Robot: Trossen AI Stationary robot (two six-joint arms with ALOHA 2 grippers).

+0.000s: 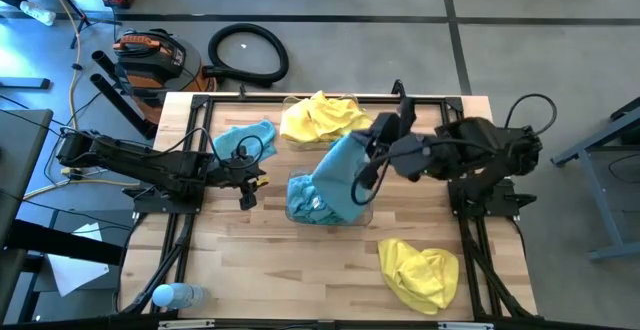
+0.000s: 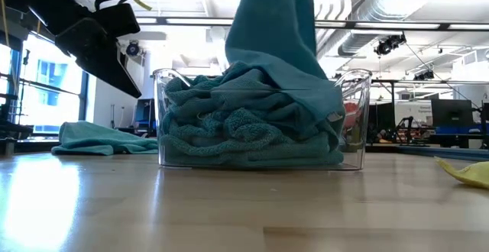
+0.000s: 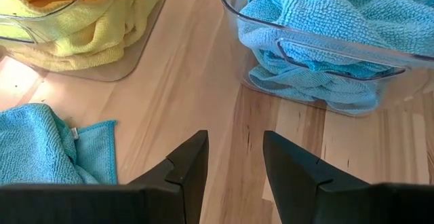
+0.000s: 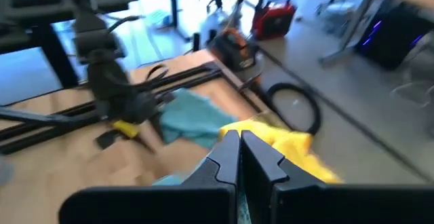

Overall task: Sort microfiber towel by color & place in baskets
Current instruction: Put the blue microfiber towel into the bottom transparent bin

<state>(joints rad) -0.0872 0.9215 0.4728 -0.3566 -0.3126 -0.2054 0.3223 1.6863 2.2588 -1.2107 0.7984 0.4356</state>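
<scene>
A light turquoise towel point(image 1: 338, 178) hangs from my shut right gripper point(image 1: 368, 166) above the middle of the table, and its lower end reaches into a clear basket point(image 2: 353, 122) full of turquoise towels point(image 3: 319, 20). Behind it, a second clear basket point(image 3: 41, 27) holds yellow towels point(image 1: 320, 118). One turquoise towel point(image 1: 245, 140) lies loose on the table's far left. One yellow towel point(image 1: 420, 275) lies loose near the right front. My left gripper point(image 3: 234, 159) hovers open over bare wood, left of the turquoise basket. My right gripper is shut on the upper end of the turquoise towel point(image 1: 350, 155), coming from the table's right side and slanting down. The towel hangs below the fingers as a loose column point(image 2: 269, 23), with its lower part resting on the towels in the basket. The fingers hide the pinch itself.
A plastic bottle point(image 1: 175, 295) lies at the table's near left corner. Bare wood shows in front of the turquoise basket and between the two baskets. Black frame rails point(image 1: 185, 220) run along the table's left and right sides.
</scene>
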